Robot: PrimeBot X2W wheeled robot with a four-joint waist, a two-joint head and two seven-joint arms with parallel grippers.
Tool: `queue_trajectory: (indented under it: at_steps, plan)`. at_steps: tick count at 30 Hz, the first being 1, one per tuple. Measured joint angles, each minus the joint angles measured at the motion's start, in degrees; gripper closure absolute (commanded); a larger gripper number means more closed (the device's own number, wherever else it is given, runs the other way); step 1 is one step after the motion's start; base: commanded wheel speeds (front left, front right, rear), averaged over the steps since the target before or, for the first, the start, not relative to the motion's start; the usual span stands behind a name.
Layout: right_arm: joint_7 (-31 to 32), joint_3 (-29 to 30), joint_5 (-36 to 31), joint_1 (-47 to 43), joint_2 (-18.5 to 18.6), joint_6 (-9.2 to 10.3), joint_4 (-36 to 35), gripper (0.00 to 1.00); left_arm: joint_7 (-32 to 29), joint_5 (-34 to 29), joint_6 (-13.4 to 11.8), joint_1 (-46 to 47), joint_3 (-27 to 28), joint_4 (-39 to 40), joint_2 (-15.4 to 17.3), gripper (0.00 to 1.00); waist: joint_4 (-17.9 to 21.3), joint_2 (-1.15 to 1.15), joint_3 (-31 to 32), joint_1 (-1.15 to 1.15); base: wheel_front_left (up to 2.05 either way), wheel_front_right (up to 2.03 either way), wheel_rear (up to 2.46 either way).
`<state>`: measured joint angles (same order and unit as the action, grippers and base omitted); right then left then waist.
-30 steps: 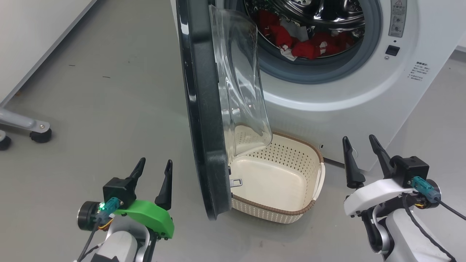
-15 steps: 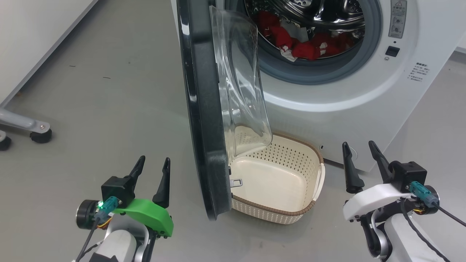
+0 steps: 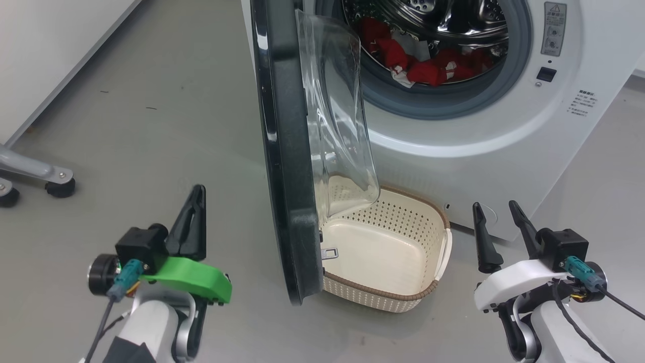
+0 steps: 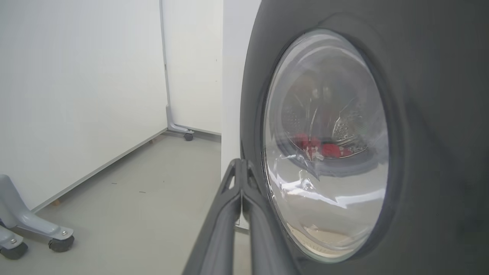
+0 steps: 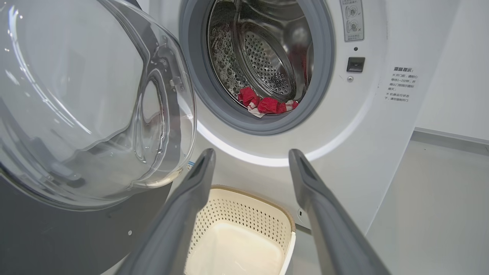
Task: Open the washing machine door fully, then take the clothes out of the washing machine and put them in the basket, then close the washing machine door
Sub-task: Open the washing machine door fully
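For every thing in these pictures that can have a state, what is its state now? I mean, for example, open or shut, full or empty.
washing machine: mouth uncovered, not yet emptied
washing machine door: open, standing out from the front
clothes: heaped low inside the machine, not held
basket: upright, empty
left gripper: shut, holding nothing
right gripper: open, holding nothing

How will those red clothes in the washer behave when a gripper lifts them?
Probably floppy: the clothes lie crumpled in folds low in the drum, so they should sag and trail from a pinch. Likely light, being thin-looking fabric. They look bunched together, so one pull may drag several across the grey seal.
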<state>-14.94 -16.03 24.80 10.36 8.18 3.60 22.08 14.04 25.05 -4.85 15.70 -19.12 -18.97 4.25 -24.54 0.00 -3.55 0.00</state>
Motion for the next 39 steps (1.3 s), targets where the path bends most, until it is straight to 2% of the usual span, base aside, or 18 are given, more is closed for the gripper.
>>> queue_trajectory:
  at_steps: [5, 15, 21, 26, 39]
  plan:
    - [0.00, 0.68, -0.35, -0.14, -0.66, -0.03, 0.07, 0.00, 0.25, -2.03, -0.36, 1.35, 0.73, 6.33, 0.57, 1.00, -0.24, 0.00, 0.28, 0.00, 0.00, 0.00, 0.00]
    - [0.00, 1.32, -0.88, -0.74, -1.69, -1.30, 0.60, 0.00, 0.68, -6.57, -0.30, 5.32, 0.05, 24.44, 0.76, 1.00, -0.41, 0.00, 1.14, 0.00, 0.00, 0.00, 0.00]
    - [0.01, 1.44, -1.36, -1.60, -2.45, -2.02, 1.07, 0.00, 0.73, -6.71, 2.20, 5.03, -6.26, 30.42, 0.02, 1.00, 0.03, 0.00, 1.69, 0.00, 0.00, 0.00, 0.00]
    - [0.01, 1.68, -1.68, -1.66, -2.88, -2.54, 1.43, 0.00, -1.19, -5.80, 4.14, 1.87, -11.93, 32.38, -0.27, 1.00, 0.62, 0.00, 2.01, 0.00, 0.00, 0.00, 0.00]
    - [0.01, 2.32, -3.30, -1.77, -3.41, -3.05, 1.49, 0.00, -12.63, -1.93, 5.75, -6.69, -21.32, 29.69, 0.00, 1.00, 2.08, 0.00, 0.77, 0.00, 0.00, 0.00, 0.00]
